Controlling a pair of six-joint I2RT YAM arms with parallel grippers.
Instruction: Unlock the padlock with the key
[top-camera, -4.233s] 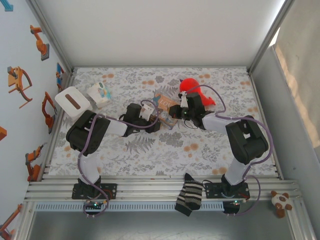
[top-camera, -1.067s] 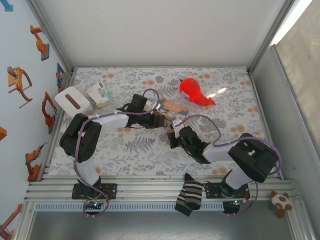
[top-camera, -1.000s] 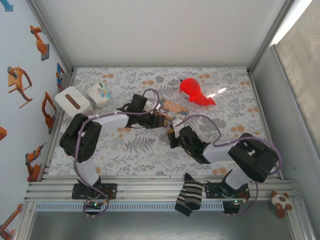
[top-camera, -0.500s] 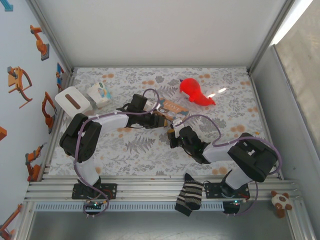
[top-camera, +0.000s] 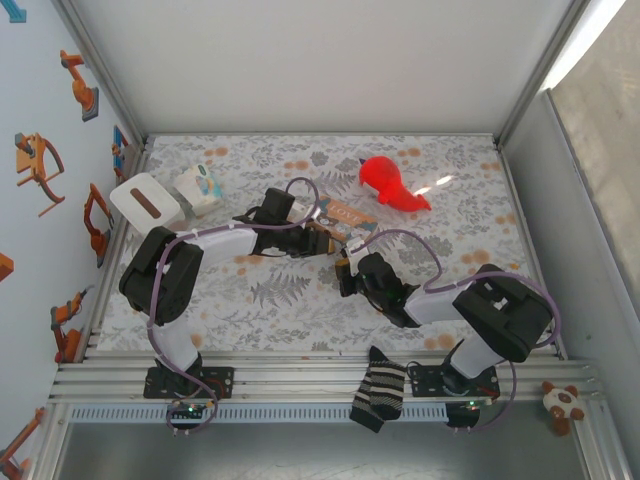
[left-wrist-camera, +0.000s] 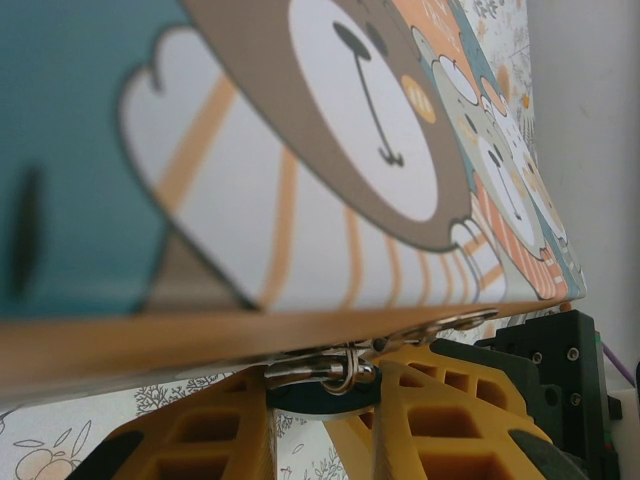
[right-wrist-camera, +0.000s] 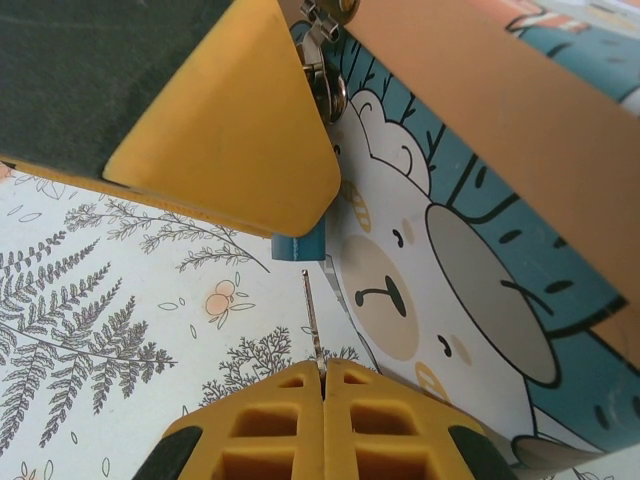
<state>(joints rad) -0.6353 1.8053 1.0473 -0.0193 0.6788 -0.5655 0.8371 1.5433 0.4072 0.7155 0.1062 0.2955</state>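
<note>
Two arms are leaning in toward the middle of the desk (top-camera: 300, 315) in the overhead view, and both sets of jaws are crowding the lower edge of the LOVE tin (top-camera: 345, 213); the left jaws are sitting at the tin's lower left corner, the right jaws just below that in the frame.

On the left wrist camera the tin's bear artwork is looming across the top; along the bottom the yellow fingers (left-wrist-camera: 200, 445) are closing in from both sides on the padlock (left-wrist-camera: 320, 398), a small dark blue body tucked right under the tin's rim, with its metal shackle hooking into the clasp above; so the left jaws are clamping the padlock.

Over on the right wrist camera the right jaws are pressing fully together at the bottom centre, pinching the key (right-wrist-camera: 311, 315); its thin blade is standing straight up toward the padlock's blue end, which is poking out beneath the other arm's yellow finger (right-wrist-camera: 230, 130) in the upper left; the tip is sitting just under that blue end, and whether it is touching I cannot tell.

Off to the upper right of the tin a red toy (top-camera: 390, 183) is lying on the desk, well apart from the action.
</note>
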